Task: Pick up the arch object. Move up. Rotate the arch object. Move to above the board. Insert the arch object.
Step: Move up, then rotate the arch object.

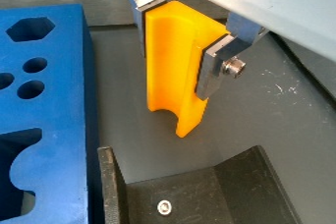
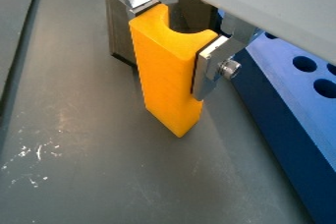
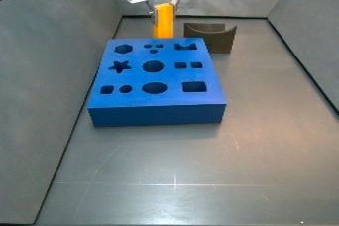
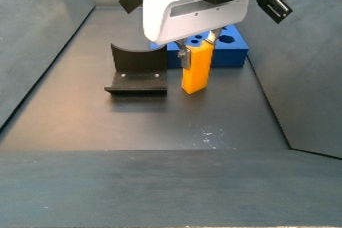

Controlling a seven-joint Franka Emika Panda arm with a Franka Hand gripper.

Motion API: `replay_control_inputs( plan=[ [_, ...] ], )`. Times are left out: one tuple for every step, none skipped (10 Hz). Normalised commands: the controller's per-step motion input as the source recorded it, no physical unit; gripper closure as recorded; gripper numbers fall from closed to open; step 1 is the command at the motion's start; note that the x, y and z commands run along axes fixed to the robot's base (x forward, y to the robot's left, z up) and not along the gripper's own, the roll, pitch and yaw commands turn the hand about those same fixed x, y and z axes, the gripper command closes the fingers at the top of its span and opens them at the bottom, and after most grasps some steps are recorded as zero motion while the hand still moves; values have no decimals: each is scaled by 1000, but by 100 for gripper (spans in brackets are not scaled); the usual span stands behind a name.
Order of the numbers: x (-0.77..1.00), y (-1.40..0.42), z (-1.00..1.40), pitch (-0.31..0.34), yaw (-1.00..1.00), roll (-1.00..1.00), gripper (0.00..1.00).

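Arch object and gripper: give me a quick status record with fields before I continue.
arch object: yellow block, upright, beside the board and the dark block
gripper: at the top of the arch object, fingers closed on its sides
lifted: cannot tell; its lower end looks at or just above the floor in a side view
board: blue slab, flat on the floor, beside the arch object
board cut-outs: none visibly filled
dark block: curved hollow top, on the floor beside the arch object
inserted: not yet
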Motion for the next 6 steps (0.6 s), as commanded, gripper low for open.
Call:
replay_control_inputs(
  plan=[
    [3,-8,827,1,23,0,100],
    [-14,-11,714,24,18,6,100],
    [-15,-7,639,27,15,12,100],
    [-16,0,470,34,8,26,100],
    [-16,1,333,35,2,37,100],
    [-545,-227,1000,0,0,0,100]
  ],
)
